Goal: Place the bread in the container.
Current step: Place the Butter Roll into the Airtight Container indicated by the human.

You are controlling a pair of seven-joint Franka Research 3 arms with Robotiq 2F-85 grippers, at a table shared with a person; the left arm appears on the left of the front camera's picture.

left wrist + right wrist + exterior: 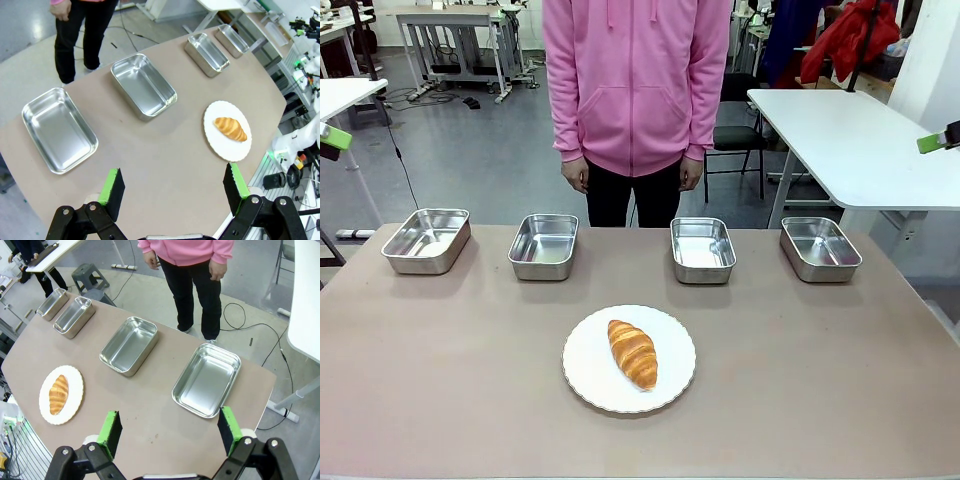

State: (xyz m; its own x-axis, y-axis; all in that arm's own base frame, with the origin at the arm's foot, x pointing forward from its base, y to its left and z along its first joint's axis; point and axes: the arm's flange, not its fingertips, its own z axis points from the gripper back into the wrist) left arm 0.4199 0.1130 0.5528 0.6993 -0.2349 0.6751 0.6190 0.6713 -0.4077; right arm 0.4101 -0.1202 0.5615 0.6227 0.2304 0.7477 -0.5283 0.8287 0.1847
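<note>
The pick is not yet begun: the croissant [633, 353] lies on the white plate [582, 362], lower middle of the front view, below four steel trays [543, 264]. The left claw [174, 186] and the right claw [169, 432] hang wide open, empty. Next, one claw must descend onto the croissant.

In the front view the person [637, 90] is cut off at the shoulders by the top edge, while the left gripper [332, 138] and the right gripper [942, 140] are clipped to green-padded tips by the side edges.
</note>
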